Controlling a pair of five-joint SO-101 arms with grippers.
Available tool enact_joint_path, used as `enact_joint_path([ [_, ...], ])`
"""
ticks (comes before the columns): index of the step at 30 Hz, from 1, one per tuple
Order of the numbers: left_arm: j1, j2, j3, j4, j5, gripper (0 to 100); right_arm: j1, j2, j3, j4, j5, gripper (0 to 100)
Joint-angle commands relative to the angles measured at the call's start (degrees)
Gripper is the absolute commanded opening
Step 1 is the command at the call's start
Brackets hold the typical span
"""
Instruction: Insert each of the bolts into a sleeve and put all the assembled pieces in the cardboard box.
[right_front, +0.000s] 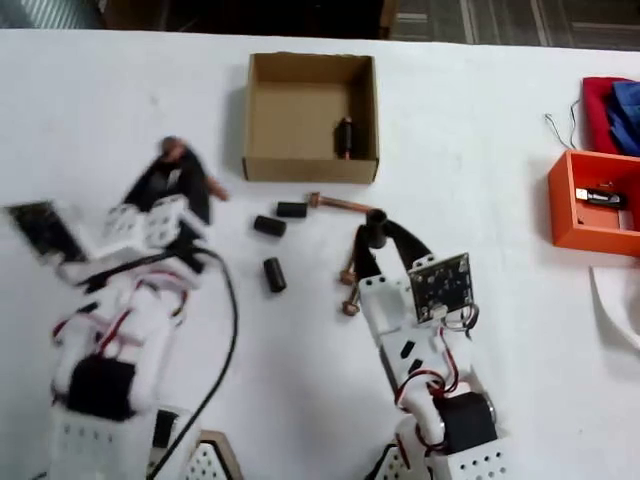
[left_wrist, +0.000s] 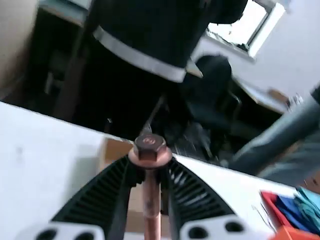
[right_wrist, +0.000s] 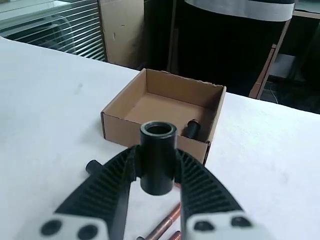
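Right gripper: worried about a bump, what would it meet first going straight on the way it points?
Probably the cardboard box, at its near wall. The right gripper, holding a sleeve, faces it, though its height is unclear.

loose sleeves (right_front: 269, 226) before cardboard box (right_front: 310, 168), box top open

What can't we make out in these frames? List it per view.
- Piece in the cardboard box: too small in the high view to tell whether it is assembled; the box wall hides part in the right wrist view.
- Left tool: blurred in the high view.
- Its bolt: shank end cut off by the left wrist picture's edge.
- Loose bolts: partly hidden beside the right tool in the high view; count unclear.
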Motion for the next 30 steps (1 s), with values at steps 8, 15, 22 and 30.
enact_joint_path([
  [8,18.64,16.53,-20.79,-2.46,0.7,3,3.03,-2.07,-6.68,8.75,-9.41,2.2],
  [15,23.82,24.97,-21.32,-4.13,0.35,3,2.86,-2.07,-6.95,8.75,-8.79,2.2],
  [22,25.76,25.49,-22.2,-4.66,0.35,3,3.03,-2.07,-8.97,10.42,-8.7,2.2],
  [30,26.11,25.58,-25.01,-3.43,0.35,3,2.95,-2.07,-9.05,10.77,-8.18,2.2],
])
